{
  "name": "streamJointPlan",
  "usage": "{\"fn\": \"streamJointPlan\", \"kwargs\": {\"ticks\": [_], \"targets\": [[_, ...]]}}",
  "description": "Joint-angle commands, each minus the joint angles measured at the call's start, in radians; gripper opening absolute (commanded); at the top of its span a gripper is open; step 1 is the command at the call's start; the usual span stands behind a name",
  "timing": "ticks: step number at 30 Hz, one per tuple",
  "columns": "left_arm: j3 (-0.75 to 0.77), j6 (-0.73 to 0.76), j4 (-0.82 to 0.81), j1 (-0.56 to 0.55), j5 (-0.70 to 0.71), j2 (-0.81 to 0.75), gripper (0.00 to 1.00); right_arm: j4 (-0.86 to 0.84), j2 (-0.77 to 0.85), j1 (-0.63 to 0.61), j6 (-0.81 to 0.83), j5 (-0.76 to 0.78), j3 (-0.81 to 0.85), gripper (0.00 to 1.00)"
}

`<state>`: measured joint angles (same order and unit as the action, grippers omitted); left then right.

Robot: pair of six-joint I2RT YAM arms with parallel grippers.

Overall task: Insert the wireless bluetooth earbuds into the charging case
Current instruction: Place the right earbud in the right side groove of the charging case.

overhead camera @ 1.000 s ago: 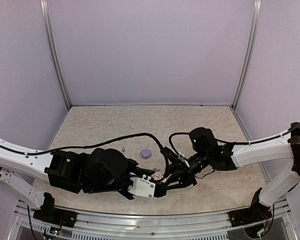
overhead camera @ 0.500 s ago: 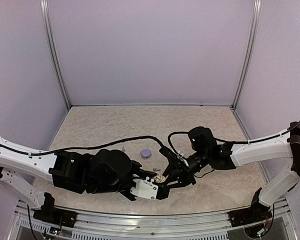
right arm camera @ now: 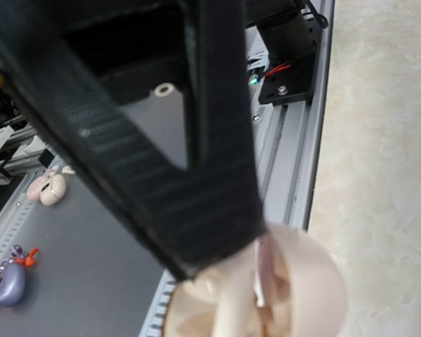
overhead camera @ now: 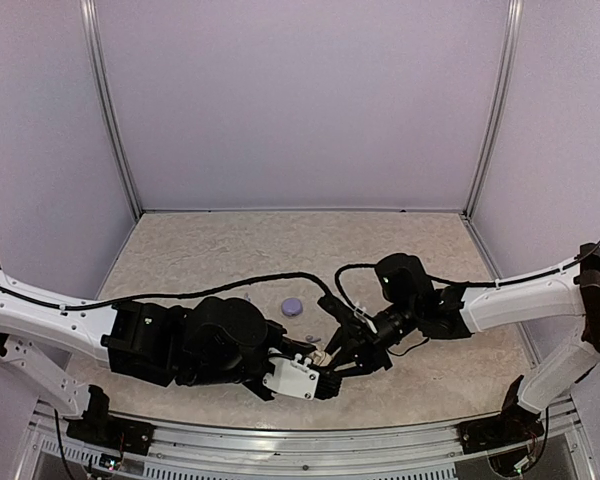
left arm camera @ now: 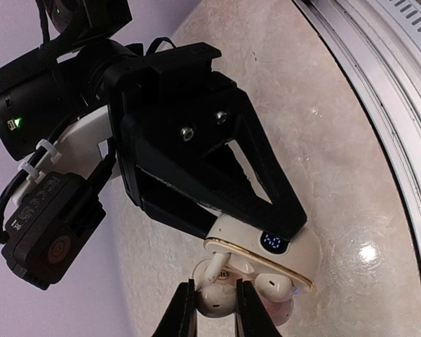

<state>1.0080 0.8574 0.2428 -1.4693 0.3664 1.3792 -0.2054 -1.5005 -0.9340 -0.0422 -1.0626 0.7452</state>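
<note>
White earbud (left arm camera: 212,275) stem toward case (left arm camera: 284,247)

Table (overhead camera: 410,250) is a beige, marble-patterned slab, matte with a slight sheen; in the left wrist view (left arm camera: 351,140) I get one bright light reflection off it. It fills the floor of the enclosure, and an aluminium rail (overhead camera: 310,440) runs along the near edge. I count three loose items lying flat on it, two of them left of centre in the near half. One is a small round lilac case (overhead camera: 292,306), lid shut. The other is a tiny pale earbud (overhead camera: 247,297) to its left and slightly farther back, near the case but apart from it. The bud is too small for me to call its colour or which way the stem points.
</note>
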Motion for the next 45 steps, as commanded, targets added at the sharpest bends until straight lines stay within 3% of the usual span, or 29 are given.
{"fn": "streamJointPlan", "kwargs": {"ticks": [1,20,33,45], "targets": [[0.045,0.018,-0.002,-0.003,-0.045,0.019,0.17,0.012,-0.011,-0.018,0.015,-0.011,0.037,0.0],[0.063,0.019,0.032,-0.016,-0.097,0.044,0.23,0.058,0.004,-0.046,0.074,0.001,0.057,0.0],[0.091,0.022,0.043,-0.029,-0.064,0.043,0.35,0.055,0.013,-0.045,0.085,0.025,0.046,0.0],[0.112,-0.026,0.052,-0.051,-0.089,0.016,0.39,-0.001,0.05,-0.044,0.077,0.082,0.015,0.0]]}}
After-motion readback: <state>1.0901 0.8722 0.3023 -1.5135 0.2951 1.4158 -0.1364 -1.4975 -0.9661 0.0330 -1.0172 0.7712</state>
